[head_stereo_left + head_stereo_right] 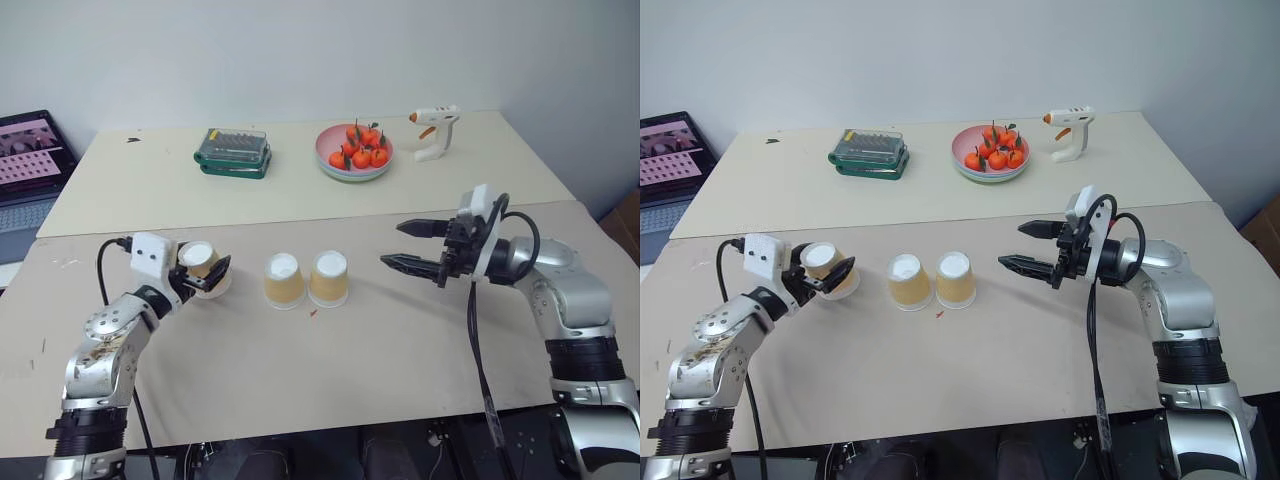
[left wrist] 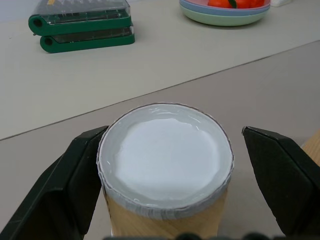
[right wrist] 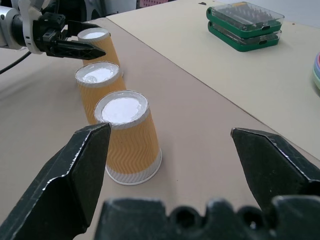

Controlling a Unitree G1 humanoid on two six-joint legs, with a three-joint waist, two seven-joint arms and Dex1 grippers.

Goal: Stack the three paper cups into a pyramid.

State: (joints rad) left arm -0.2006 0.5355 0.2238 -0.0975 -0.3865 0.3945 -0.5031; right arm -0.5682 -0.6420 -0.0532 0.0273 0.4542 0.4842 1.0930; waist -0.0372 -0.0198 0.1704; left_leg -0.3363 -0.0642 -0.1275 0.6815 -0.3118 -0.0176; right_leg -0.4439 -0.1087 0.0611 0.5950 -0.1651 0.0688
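Three paper cups stand upside down in a row on the near table, tan-orange with white bases up. My left gripper (image 1: 208, 273) is open astride the left cup (image 1: 201, 262); in the left wrist view that cup (image 2: 165, 165) sits between the black fingers (image 2: 75, 180), with a gap on one side. The middle cup (image 1: 284, 281) and the right cup (image 1: 329, 278) stand side by side, almost touching. My right gripper (image 1: 392, 245) hangs open and empty to the right of the right cup (image 3: 127, 140), pointing toward it.
On the far table lie a green case (image 1: 234, 153), a pink bowl (image 1: 335, 168) of orange fruit and a white glue gun (image 1: 435, 132). A laptop (image 1: 25, 165) sits at the far left. A seam (image 1: 300, 222) divides the two tables.
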